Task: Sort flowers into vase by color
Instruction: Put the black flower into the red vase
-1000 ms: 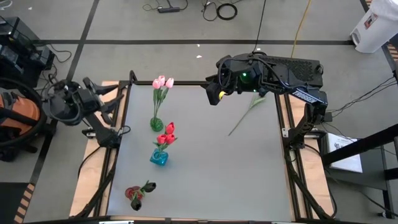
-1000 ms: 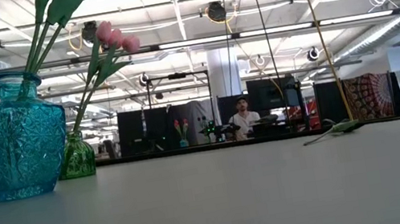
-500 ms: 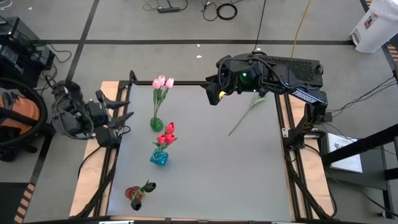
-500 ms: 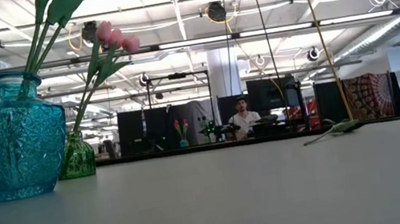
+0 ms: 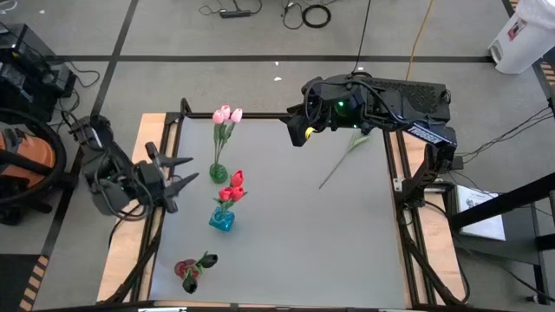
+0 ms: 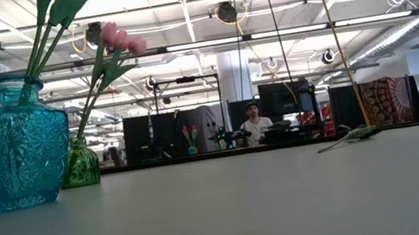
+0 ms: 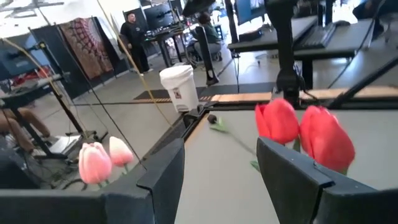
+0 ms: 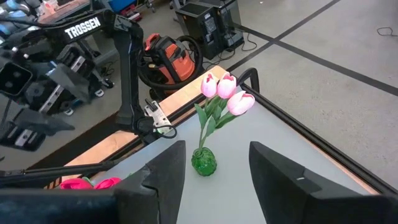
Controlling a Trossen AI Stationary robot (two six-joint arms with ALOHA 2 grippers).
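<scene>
Three pink tulips point(image 5: 227, 114) stand in a small green vase point(image 5: 218, 173). Red tulips point(image 5: 232, 186) stand in a blue glass vase point(image 5: 222, 219). A dark flower point(image 5: 206, 260) sits in a dark red vase point(image 5: 186, 276) near the table's near left corner. One loose flower point(image 5: 345, 158) lies flat on the table's far right part; its head is hidden under the right arm. My left gripper point(image 5: 189, 169) is open at the table's left edge, pointing at the vases; the red tulips point(image 7: 305, 130) show just past its fingers. My right gripper point(image 5: 299, 132) hovers open over the far edge.
The vases stand in a row down the table's left part; in the low view the blue vase point(image 6: 19, 153) and the green vase point(image 6: 81, 165) stand at the left. Black metal rails point(image 5: 395, 169) frame the grey table. A person sits at a desk in the room behind.
My left arm has swung from beyond the table's far left corner toward the near edge and in toward the vases, turning so its open fingers now point at the green and blue vases. The flowers and vases have stayed put.
</scene>
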